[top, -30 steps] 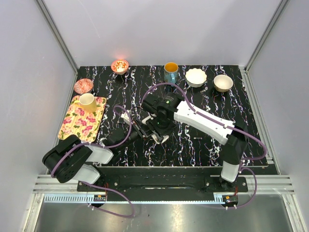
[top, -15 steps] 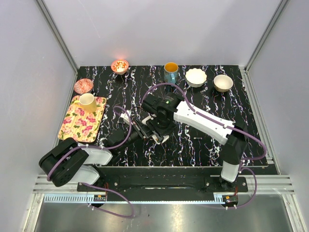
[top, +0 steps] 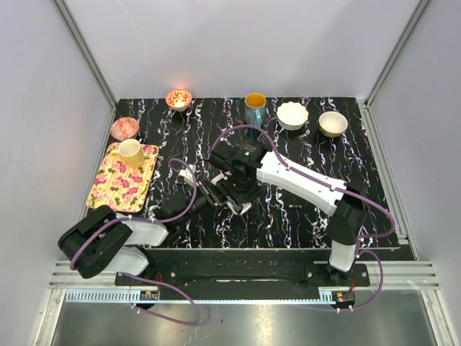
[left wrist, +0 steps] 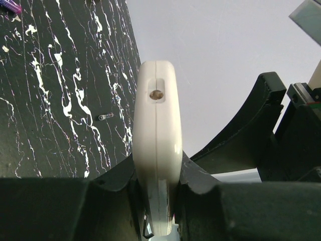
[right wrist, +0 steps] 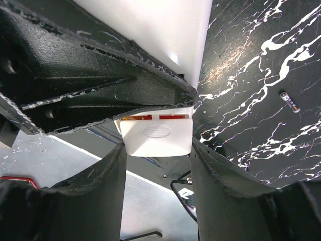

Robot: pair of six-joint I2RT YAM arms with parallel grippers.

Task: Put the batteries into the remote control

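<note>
My left gripper [left wrist: 157,169] is shut on the remote control [left wrist: 156,125], which shows edge-on as a slim white body standing up between the jaws. In the right wrist view the remote's plain white back [right wrist: 165,30] lies behind the left gripper's black finger. A small white cover piece [right wrist: 156,139] with an oval ribbed grip sits between the fingers of my right gripper [right wrist: 157,148], touching both. A reddish-orange strip [right wrist: 150,117] shows just above the cover. One slim battery [right wrist: 290,100] lies loose on the table [top: 302,151], to the right of both grippers [top: 220,193].
A floral tray [top: 115,184] with a yellow cup [top: 131,152] lies at the left. Along the back stand a red patterned bowl [top: 124,127], an orange bowl [top: 178,98], a blue mug [top: 255,107], a white bowl [top: 292,114] and a beige bowl [top: 333,122].
The left arm's elbow has dropped slightly toward the near left. The right arm has edged a little left. Both grips look the same.
</note>
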